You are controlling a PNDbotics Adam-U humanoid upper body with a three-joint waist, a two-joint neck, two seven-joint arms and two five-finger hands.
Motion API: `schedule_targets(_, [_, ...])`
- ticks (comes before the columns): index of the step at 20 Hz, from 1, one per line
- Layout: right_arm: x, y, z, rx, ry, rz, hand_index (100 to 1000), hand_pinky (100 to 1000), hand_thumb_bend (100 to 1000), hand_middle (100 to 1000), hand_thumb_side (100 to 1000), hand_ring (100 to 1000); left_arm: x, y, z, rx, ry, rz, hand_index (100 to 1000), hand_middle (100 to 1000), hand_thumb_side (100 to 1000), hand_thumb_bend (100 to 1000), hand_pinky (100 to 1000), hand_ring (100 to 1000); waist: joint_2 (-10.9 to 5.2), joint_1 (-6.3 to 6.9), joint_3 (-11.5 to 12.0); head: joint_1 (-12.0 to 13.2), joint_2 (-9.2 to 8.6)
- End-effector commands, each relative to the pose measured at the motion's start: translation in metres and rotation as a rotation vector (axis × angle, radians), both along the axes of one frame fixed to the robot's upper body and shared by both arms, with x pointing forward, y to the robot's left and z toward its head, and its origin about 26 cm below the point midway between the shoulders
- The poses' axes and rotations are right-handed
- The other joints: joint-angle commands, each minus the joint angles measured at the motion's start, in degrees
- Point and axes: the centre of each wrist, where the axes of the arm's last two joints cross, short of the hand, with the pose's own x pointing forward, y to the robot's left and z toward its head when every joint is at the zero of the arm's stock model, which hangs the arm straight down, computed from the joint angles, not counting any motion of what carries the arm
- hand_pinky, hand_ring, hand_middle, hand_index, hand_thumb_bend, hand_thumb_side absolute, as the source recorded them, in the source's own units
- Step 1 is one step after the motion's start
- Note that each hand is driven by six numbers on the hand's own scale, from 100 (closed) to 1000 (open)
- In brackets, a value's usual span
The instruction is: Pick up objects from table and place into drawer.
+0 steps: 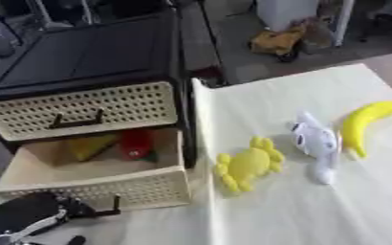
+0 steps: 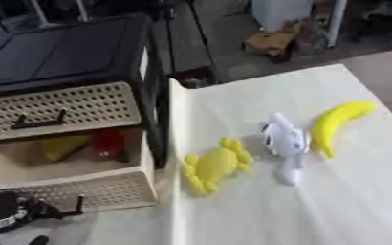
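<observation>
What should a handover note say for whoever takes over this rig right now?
Left hand: low at the lower left, by the open drawer's front; whether it is open or shut cannot be told. Right hand: not in view.
Open lower drawer: already holds a yellow item and a red item. The drawer above is shut.
Left on the cream cloth: yellow crab-shaped toy nearest the drawer, white toy beside it, banana farthest right.
Remaining: put those three in the drawer.
</observation>
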Motion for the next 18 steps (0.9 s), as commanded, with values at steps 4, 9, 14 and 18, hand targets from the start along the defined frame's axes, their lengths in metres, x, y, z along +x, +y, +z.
schedule_targets(4, [-0.005,-0.002,0.008,-0.007,-0.028,-0.013,915,748,100,777,1000,870,-0.008,-0.006,0.006,0.038,-0.002,-0.033,820,100,318,100,100,100,-1.70,-0.64,-0.01,0.30,0.12])
schedule_targets(9, [-0.005,-0.002,0.007,-0.004,-0.025,-0.015,915,748,100,777,1000,870,-0.011,-0.006,0.002,0.041,0.009,-0.032,820,100,321,100,100,100,-1.88,-0.76,0.10,0.21,0.08])
schedule_targets(14, [-0.005,-0.003,0.006,-0.002,-0.026,-0.016,915,748,100,777,1000,870,-0.013,-0.005,-0.003,0.050,0.026,-0.016,819,100,323,100,100,100,-1.87,-0.96,0.12,0.11,-0.02])
schedule_targets(18, [-0.005,-0.003,0.006,-0.003,-0.024,-0.017,915,748,100,777,1000,871,-0.014,-0.004,-0.008,0.050,0.028,-0.010,816,100,326,100,100,100,-1.80,-1.09,0.22,0.02,0.02])
